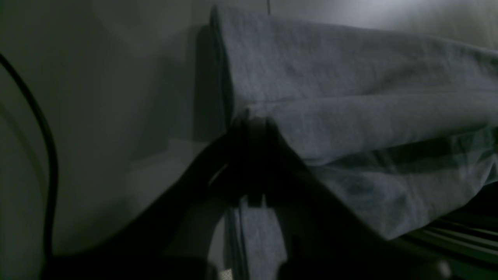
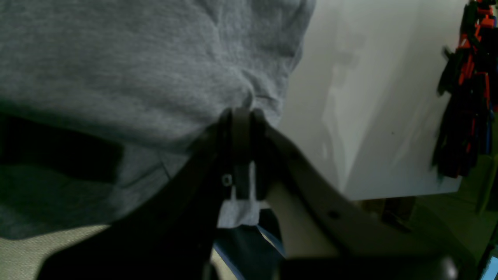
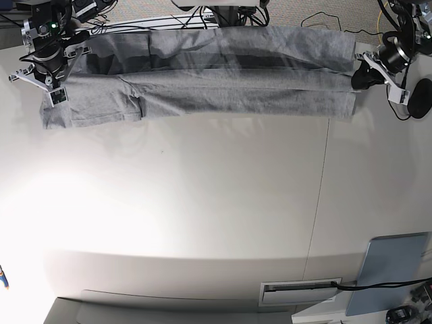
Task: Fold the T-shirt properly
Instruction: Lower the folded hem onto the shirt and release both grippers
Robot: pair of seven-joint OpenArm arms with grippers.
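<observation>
Base view: the T-shirt (image 3: pixel 216 77) hangs stretched between both claws, left claw (image 3: pixel 358 76) and right claw (image 3: pixel 57 81) seemingly clenched on its ends, above the white bench (image 3: pixel 202 202).

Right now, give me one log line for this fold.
T-shirt: stretched along far table edge | left gripper: shut on shirt | right gripper: shut on shirt

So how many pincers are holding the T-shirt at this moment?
2. The right pincer grips the T-shirt at its end on the base view's left; the left pincer grips the opposite end, on that view's right. Both wrist views show them shut on cloth.
</observation>
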